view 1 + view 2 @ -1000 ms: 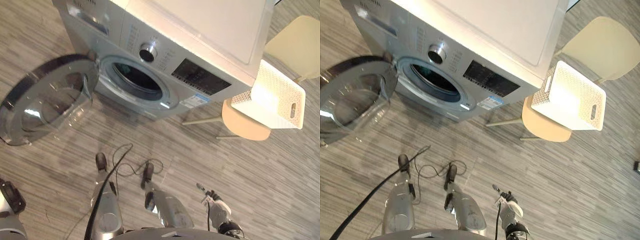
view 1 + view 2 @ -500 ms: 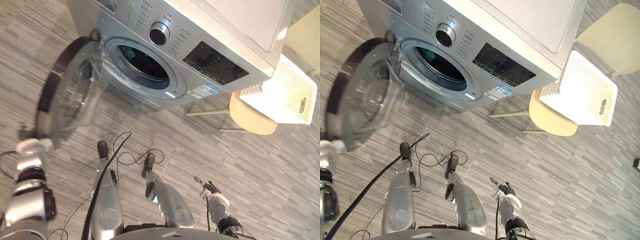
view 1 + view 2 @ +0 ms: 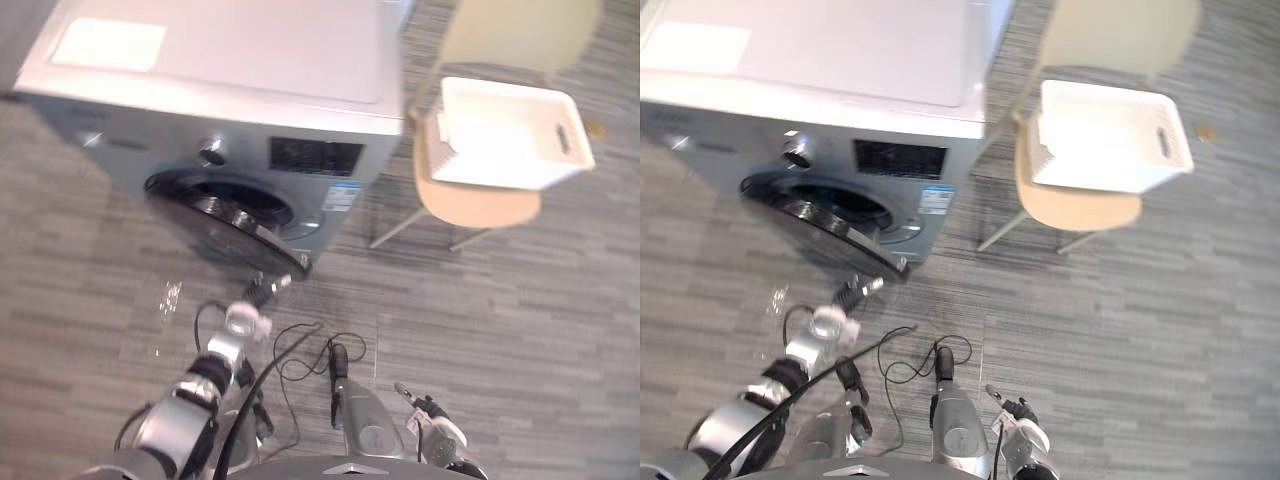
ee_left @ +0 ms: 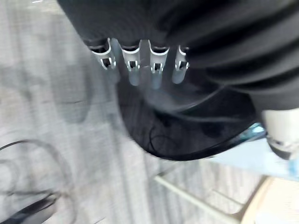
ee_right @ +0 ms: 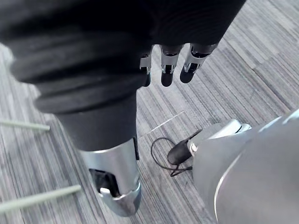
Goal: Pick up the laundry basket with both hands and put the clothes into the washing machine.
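The silver washing machine (image 3: 220, 90) stands at the upper left, its round dark door (image 3: 225, 215) swung almost closed over the drum. My left hand (image 3: 262, 291) reaches up to the door's lower edge. In the left wrist view its fingers (image 4: 133, 70) are straight and point at the dark door (image 4: 187, 135). The white perforated laundry basket (image 3: 505, 170) sits on a beige chair (image 3: 480, 205) right of the machine, far from both hands; its inside looks plain white. My right hand (image 3: 418, 402) hangs low over the floor, fingers (image 5: 167, 70) relaxed, holding nothing.
The chair's thin legs (image 3: 395, 230) splay out onto the grey plank floor (image 3: 520, 310) beside the machine's right side. Open floor lies between me and the chair.
The camera has swung, shifting the whole scene. The washer door has gone from wide open to nearly closed, and my left hand has come up against it.
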`<state>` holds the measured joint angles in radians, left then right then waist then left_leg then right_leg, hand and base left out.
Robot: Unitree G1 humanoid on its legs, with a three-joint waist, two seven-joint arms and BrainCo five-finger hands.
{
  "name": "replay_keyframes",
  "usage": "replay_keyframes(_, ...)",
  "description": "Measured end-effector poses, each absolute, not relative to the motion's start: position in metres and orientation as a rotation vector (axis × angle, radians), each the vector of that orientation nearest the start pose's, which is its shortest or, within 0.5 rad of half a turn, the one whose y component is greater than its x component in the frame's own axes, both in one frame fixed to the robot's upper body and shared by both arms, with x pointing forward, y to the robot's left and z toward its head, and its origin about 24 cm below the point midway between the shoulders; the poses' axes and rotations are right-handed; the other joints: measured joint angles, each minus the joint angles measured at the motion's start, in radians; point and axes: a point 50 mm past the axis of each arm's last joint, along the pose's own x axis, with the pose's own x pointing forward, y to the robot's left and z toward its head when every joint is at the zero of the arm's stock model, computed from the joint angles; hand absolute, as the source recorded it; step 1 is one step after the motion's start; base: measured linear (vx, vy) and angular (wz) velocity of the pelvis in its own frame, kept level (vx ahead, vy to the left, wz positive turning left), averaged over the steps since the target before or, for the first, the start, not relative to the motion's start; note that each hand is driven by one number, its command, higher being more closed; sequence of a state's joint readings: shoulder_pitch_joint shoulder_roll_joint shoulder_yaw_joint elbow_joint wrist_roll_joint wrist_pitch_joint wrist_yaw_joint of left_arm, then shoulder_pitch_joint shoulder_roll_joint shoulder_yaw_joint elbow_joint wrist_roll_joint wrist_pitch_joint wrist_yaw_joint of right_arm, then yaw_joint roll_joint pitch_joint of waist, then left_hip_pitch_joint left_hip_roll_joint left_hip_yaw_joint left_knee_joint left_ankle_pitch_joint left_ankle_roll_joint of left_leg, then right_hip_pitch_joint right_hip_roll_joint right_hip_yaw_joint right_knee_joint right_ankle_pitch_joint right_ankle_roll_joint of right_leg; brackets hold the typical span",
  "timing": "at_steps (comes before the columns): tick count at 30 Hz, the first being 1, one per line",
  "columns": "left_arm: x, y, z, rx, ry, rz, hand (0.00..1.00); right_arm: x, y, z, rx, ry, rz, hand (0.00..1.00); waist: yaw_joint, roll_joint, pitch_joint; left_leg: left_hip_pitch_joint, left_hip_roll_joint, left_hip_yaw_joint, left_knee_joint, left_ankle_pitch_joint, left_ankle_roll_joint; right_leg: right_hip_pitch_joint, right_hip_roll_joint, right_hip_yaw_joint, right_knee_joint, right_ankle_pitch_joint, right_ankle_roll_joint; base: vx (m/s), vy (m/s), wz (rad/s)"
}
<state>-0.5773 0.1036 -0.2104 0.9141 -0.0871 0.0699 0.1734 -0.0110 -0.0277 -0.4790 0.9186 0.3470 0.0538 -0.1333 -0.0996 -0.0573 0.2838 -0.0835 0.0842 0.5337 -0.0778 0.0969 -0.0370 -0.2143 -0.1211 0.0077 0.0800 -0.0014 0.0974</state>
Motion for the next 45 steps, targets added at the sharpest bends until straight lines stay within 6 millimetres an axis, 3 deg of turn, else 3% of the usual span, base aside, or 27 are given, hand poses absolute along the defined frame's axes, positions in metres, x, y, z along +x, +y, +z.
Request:
replay_keyframes(2,0.352,0.141,0.02,0.172,0.322,0.068,0.0,0.12,-0.244,-0.142,0.489,0.894,-0.795,0.0,-0.038,0.018,-0.013,0.015,0.003,0.023,0.0,-0.006,-0.003,-0.001,0.007,0.013,-0.02,0.022,0.008,0.1,-0.037,-0.57)
replay_keyframes(4,0.352,0.144,0.023,0.149,0.303,0.091,0.0,0.107,-0.253,-0.144,0.491,0.916,-0.852,0.0,-0.044,0.029,-0.019,0.03,0.008,0.022,0.0,-0.011,-0.011,0.006,0.012,0.002,-0.03,0.032,0.013,0.09,-0.055,-0.35)
replay_keyframes(9,0.325,0.144,-0.009,0.129,0.369,0.053,0.0,0.068,-0.256,-0.156,0.574,1.014,-0.989,0.0,-0.067,0.051,-0.037,0.055,0.014,-0.017,0.0,-0.013,-0.014,0.061,0.006,-0.066,-0.055,0.032,0.013,0.05,-0.028,0.18)
replay_keyframes(11,0.298,0.148,-0.044,0.186,0.495,0.023,0.0,0.053,-0.253,-0.16,0.603,1.049,-1.028,0.0,-0.064,0.066,-0.05,0.067,0.013,-0.048,-0.001,-0.015,-0.016,0.104,0.002,-0.103,-0.074,0.032,0.013,0.0,-0.002,0.43)
replay_keyframes(14,0.256,0.161,-0.086,0.247,0.677,0.014,0.0,0.052,-0.252,-0.16,0.609,1.053,-1.032,0.0,-0.056,0.081,-0.064,0.066,0.011,-0.071,-0.007,-0.015,-0.016,0.125,-0.005,-0.128,-0.09,0.032,0.014,-0.02,0.006,0.29)
replay_keyframes(16,0.21,0.174,-0.12,0.289,0.856,0.016,0.0,0.054,-0.252,-0.16,0.607,1.049,-1.026,0.0,-0.033,0.091,-0.074,0.067,0.007,-0.09,-0.007,-0.017,-0.018,0.142,-0.009,-0.145,-0.103,0.032,0.014,-0.02,0.014,0.24)
replay_keyframes(17,0.199,0.177,-0.126,0.296,0.9,0.019,0.0,0.055,-0.251,-0.16,0.602,1.051,-1.018,0.0,-0.031,0.092,-0.076,0.067,0.007,-0.097,-0.007,-0.017,-0.019,0.147,-0.01,-0.155,-0.107,0.032,0.014,-0.03,0.008,0.27)
replay_keyframes(19,0.15,0.193,-0.149,0.298,1.067,0.062,0.0,0.065,-0.247,-0.16,0.579,1.05,-0.963,0.0,-0.008,0.087,-0.096,0.067,0.005,-0.108,-0.007,-0.018,-0.019,0.155,-0.012,-0.164,-0.116,0.032,0.014,-0.02,0.006,0.18)
replay_keyframes(21,0.123,0.199,-0.158,0.296,1.153,0.07,0.0,0.072,-0.244,-0.159,0.565,1.048,-0.923,0.0,-0.006,0.086,-0.105,0.068,0.0,-0.129,-0.007,-0.017,-0.018,0.178,-0.015,-0.188,-0.129,0.032,0.017,0.01,0.001,0.34)
replay_keyframes(25,0.073,0.218,-0.168,0.111,1.279,0.287,0.0,0.081,-0.233,-0.161,0.518,1.084,-0.817,0.0,0.04,0.079,-0.148,0.069,-0.016,-0.191,-0.008,-0.017,-0.016,0.218,-0.029,-0.247,-0.138,0.023,0.023,0.03,0.013,0.42)
replay_keyframes(28,0.033,0.219,-0.173,-0.161,1.351,0.549,0.0,0.076,-0.228,-0.165,0.527,1.123,-0.81,0.0,0.057,0.067,-0.172,0.073,-0.032,-0.247,-0.008,-0.019,-0.013,0.259,-0.042,-0.307,-0.137,0.005,0.023,0.08,0.02,0.64)
replay_keyframes(29,0.013,0.214,-0.175,-0.252,1.386,0.634,0.0,0.075,-0.225,-0.166,0.526,1.135,-0.801,0.0,0.08,0.061,-0.176,0.087,-0.041,-0.267,-0.009,-0.022,-0.007,0.286,-0.049,-0.33,-0.136,-0.002,0.03,0.07,0.03,0.47)
replay_keyframes(32,-0.011,0.21,-0.176,-0.352,1.414,0.748,0.0,0.075,-0.22,-0.168,0.493,1.172,-0.752,0.0,0.103,0.053,-0.186,0.111,-0.075,-0.339,-0.009,-0.027,0.004,0.349,-0.074,-0.403,-0.121,-0.033,0.034,0.08,0.04,0.7)
replay_keyframes(36,-0.018,0.21,-0.175,-0.408,1.401,0.805,0.0,0.066,-0.221,-0.169,0.46,1.208,-0.736,0.0,0.106,0.028,-0.2,0.134,-0.161,-0.495,-0.009,-0.056,0.053,0.423,-0.174,-0.572,0.036,-0.136,0.018,0.11,0.053,1.39)
replay_keyframes(37,-0.014,0.211,-0.175,-0.402,1.384,0.798,0.0,0.06,-0.224,-0.169,0.454,1.221,-0.747,0.0,0.109,0.027,-0.205,0.145,-0.187,-0.561,-0.009,-0.059,0.063,0.421,-0.218,-0.61,0.167,-0.159,-0.013,0.12,0.026,1.44)
replay_keyframes(38,-0.01,0.212,-0.175,-0.393,1.373,0.785,0.0,0.059,-0.225,-0.169,0.451,1.222,-0.75,0.0,0.109,0.028,-0.205,0.15,-0.198,-0.588,-0.008,-0.058,0.063,0.406,-0.248,-0.613,0.258,-0.155,-0.019,0.15,0.07,1.82)
replay_keyframes(39,-0.005,0.214,-0.174,-0.361,1.362,0.757,0.0,0.058,-0.224,-0.17,0.452,1.224,-0.75,0.0,0.109,0.018,-0.202,0.169,-0.212,-0.64,-0.002,-0.041,0.081,0.344,-0.306,-0.567,0.46,-0.112,-0.071,0.19,0.101,1.5)
replay_keyframes(40,-0.003,0.218,-0.173,-0.326,1.359,0.734,0.0,0.061,-0.223,-0.169,0.454,1.218,-0.748,0.0,0.115,0.003,-0.2,0.18,-0.219,-0.673,-0.001,-0.023,0.099,0.279,-0.336,-0.488,0.607,-0.032,-0.132,0.22,0.107,1.68)
replay_keyframes(41,0.0,0.223,-0.172,-0.28,1.36,0.702,0.0,0.063,-0.219,-0.17,0.457,1.219,-0.734,0.0,0.115,-0.001,-0.191,0.199,-0.229,-0.731,0.006,-0.026,0.126,0.196,-0.339,-0.356,0.765,0.071,-0.207,0.22,0.083,1.36)
replay_keyframes(42,0.008,0.23,-0.17,-0.243,1.335,0.688,0.0,0.074,-0.21,-0.169,0.462,1.206,-0.695,0.0,0.116,-0.033,-0.172,0.201,-0.236,-0.775,0.049,-0.042,0.153,0.107,-0.29,-0.219,0.903,0.043,-0.174,0.15,0.075,1.12)
replay_keyframes(43,0.013,0.232,-0.169,-0.233,1.316,0.683,0.0,0.081,-0.205,-0.169,0.461,1.194,-0.672,0.0,0.118,-0.042,-0.164,0.198,-0.235,-0.794,0.074,-0.055,0.157,0.065,-0.247,-0.163,0.955,0.018,-0.15,0.14,0.09,1.03)
replay_keyframes(44,0.024,0.234,-0.167,-0.235,1.275,0.679,0.0,0.094,-0.199,-0.166,0.45,1.153,-0.631,0.0,0.119,-0.045,-0.161,0.182,-0.231,-0.837,0.131,-0.086,0.156,-0.015,-0.152,-0.076,1.022,-0.027,-0.099,0.15,0.081,1.01)
replay_keyframes(45,0.033,0.233,-0.166,-0.242,1.247,0.673,0.0,0.098,-0.197,-0.164,0.44,1.128,-0.616,0.0,0.116,-0.041,-0.159,0.166,-0.232,-0.867,0.169,-0.114,0.141,-0.063,-0.096,-0.04,1.041,-0.047,-0.067,0.13,0.058,1.34)
